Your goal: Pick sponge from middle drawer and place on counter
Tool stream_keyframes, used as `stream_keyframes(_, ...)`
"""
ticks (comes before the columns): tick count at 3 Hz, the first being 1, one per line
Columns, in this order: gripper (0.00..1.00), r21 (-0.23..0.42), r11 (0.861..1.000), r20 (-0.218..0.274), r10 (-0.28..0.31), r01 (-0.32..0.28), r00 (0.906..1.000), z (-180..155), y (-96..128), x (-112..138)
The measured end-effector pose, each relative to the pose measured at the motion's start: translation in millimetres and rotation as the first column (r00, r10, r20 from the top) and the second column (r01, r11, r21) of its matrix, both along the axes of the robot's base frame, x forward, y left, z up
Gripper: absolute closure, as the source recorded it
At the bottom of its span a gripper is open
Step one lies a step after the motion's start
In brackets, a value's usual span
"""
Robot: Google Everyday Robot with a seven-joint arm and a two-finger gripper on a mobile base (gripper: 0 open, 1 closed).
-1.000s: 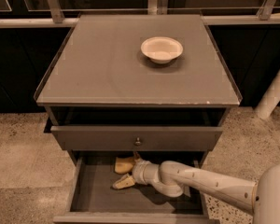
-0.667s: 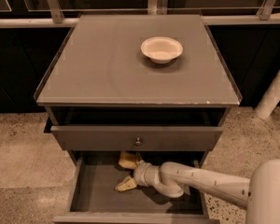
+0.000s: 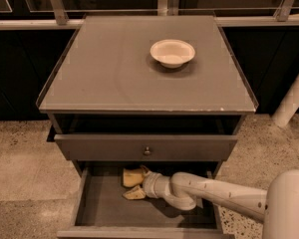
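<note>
Cream fingers [image 3: 134, 193] of the pincer [image 3: 127, 185] stood about half open and closing, with bare dark floor showing between them and nothing gripped. The pincer sat low inside the middle drawer [image 3: 97, 210], which was pulled out below the tabletop's front edge. It lay a little left of that edge's centre, and the single white arm [image 3: 224, 198] reached in from the right.

The sponge could not be told apart from the fingers. The upper yellow-tan shape looked bulkier than the lower, so the sponge probably lay against it, under the grey drawer front [image 3: 189, 147] above. If so, it sat within the pincer's gap. Its long axis was unreadable, and the next move would be to finish closing on it.

On the tabletop [image 3: 104, 78], a white bowl [image 3: 172, 53] sat near the far edge, right of centre.
</note>
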State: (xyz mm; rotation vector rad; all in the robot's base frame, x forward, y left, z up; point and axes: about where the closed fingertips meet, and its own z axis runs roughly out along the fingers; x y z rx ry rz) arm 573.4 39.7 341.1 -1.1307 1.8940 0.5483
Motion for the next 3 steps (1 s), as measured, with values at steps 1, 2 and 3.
stream_keyframes(1,0.66,0.0,1.0,0.0,0.0,0.0,1.0,0.0,0.0,0.0)
stream_keyframes(2,0.89,0.0,1.0,0.0,0.0,0.0,1.0,0.3,0.0,0.0)
stream_keyframes(3,1.0,0.0,1.0,0.0,0.0,0.0,1.0,4.0,0.0,0.2)
